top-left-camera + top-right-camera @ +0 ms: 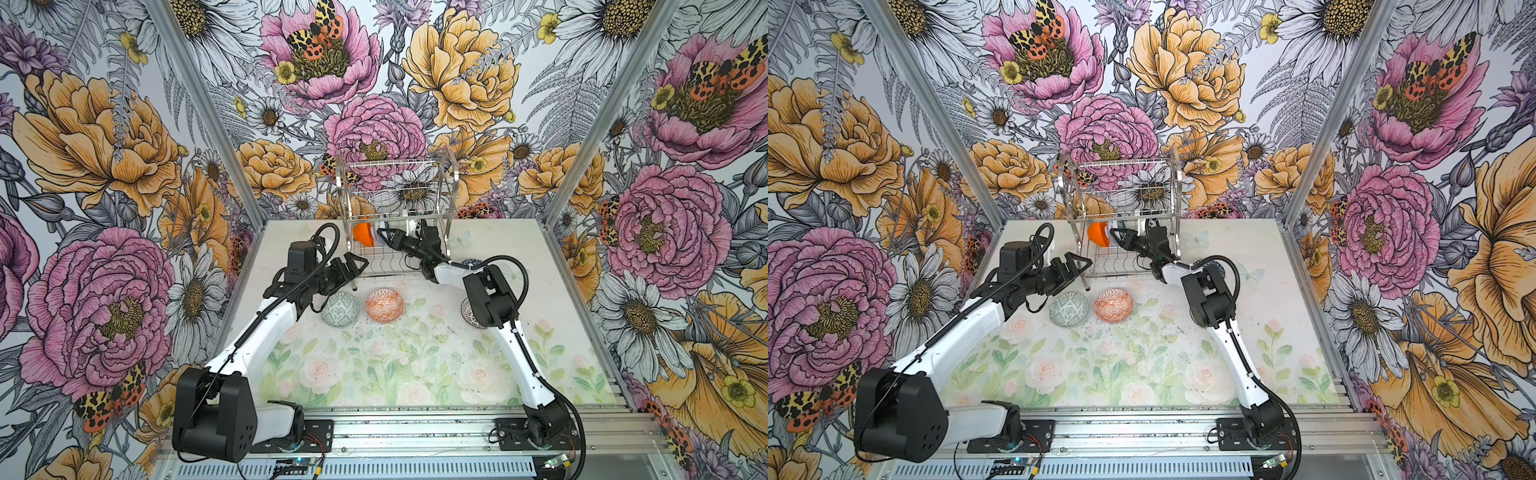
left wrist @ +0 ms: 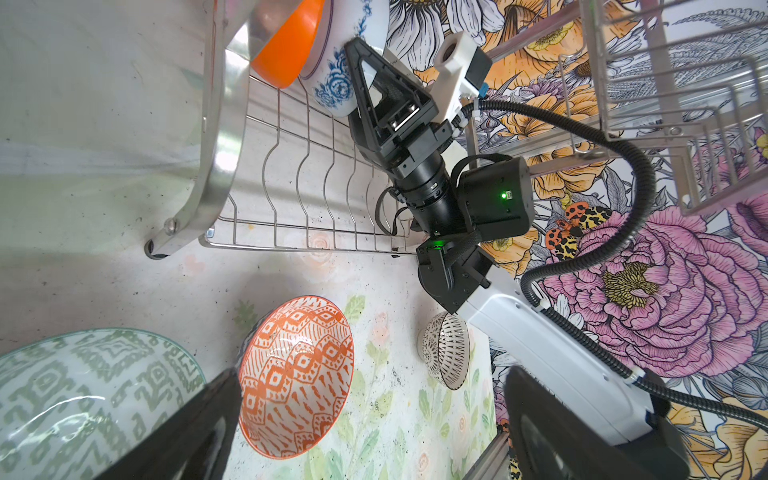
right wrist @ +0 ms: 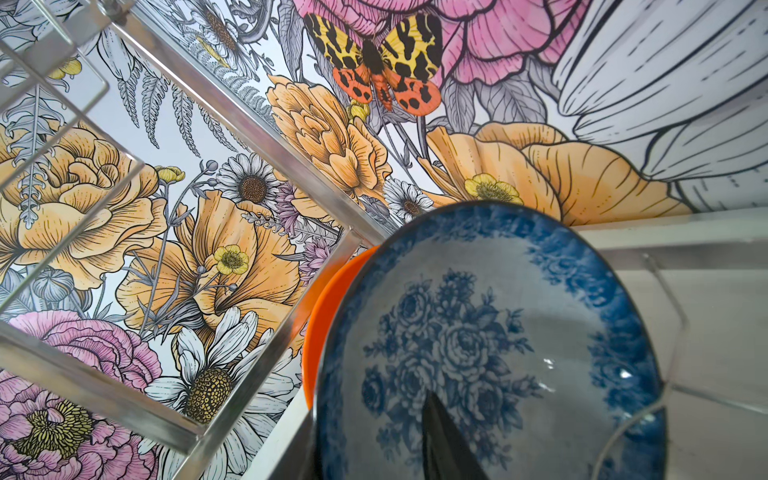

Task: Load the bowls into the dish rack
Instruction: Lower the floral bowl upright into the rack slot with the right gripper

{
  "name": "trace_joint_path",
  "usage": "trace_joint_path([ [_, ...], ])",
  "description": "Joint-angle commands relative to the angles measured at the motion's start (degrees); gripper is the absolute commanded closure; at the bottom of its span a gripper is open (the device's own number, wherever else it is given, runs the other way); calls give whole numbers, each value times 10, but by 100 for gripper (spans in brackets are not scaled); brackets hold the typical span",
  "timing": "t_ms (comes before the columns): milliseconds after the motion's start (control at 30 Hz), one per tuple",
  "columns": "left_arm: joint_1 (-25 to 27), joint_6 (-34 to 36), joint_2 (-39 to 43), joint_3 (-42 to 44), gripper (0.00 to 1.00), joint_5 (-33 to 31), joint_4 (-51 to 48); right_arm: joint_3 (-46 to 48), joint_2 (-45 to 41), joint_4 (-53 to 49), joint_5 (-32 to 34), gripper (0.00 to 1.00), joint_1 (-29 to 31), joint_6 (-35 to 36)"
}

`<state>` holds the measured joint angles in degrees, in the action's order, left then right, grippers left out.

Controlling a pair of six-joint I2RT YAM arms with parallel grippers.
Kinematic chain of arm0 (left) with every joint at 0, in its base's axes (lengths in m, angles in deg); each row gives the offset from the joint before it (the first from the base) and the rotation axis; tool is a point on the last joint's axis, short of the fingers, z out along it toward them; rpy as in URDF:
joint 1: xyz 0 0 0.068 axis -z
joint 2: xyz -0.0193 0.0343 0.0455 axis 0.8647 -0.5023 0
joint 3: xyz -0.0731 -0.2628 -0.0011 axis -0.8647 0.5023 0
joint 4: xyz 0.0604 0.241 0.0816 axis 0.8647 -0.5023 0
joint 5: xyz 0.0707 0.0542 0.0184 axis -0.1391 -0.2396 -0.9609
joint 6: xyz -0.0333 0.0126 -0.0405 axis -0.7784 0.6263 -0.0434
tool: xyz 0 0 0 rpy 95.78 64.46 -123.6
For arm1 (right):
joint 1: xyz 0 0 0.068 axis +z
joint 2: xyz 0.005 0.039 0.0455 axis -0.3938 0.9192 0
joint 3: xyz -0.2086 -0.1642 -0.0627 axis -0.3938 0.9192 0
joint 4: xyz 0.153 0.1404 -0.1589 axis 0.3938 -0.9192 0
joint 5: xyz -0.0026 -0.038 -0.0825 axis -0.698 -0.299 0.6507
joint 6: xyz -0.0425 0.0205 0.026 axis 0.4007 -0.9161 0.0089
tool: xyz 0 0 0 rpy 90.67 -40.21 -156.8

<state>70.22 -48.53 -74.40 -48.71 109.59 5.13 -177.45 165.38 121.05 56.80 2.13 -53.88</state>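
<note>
The dish rack [image 1: 399, 187] [image 1: 1125, 183] stands at the table's back. An orange bowl [image 1: 362, 235] [image 3: 328, 299] and a blue-white bowl [image 2: 336, 75] [image 3: 478, 332] stand on edge in its lower tier. My right gripper [image 1: 384, 237] [image 3: 374, 436] is open astride the blue-white bowl's rim, with one finger [image 3: 449, 440] inside the bowl and clear of the rim. On the table, in front of the rack, lie a grey-green bowl [image 1: 340, 309] [image 2: 83, 395] and an orange-white bowl [image 1: 384, 305] [image 2: 297, 374]. My left gripper [image 1: 355, 266] [image 2: 374, 436] hangs wide open and empty above them, by the rack's front left leg.
A black-white bowl [image 1: 467, 311] [image 2: 449, 349] sits half hidden under the right arm's elbow. A dark blue bowl [image 1: 471, 262] lies behind that forearm, right of the rack. The rack's upper tier [image 1: 395, 164] holds nothing. Flowered walls close in the back and both sides.
</note>
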Motion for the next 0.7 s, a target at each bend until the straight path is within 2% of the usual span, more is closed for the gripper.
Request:
trace_joint_path([
  [0,3,4,10,7,1,10,16,19,-10,13,-1,62,0,1],
  [667,3,4,11,8,1,9,16,54,-34,40,3,60,-1,3],
])
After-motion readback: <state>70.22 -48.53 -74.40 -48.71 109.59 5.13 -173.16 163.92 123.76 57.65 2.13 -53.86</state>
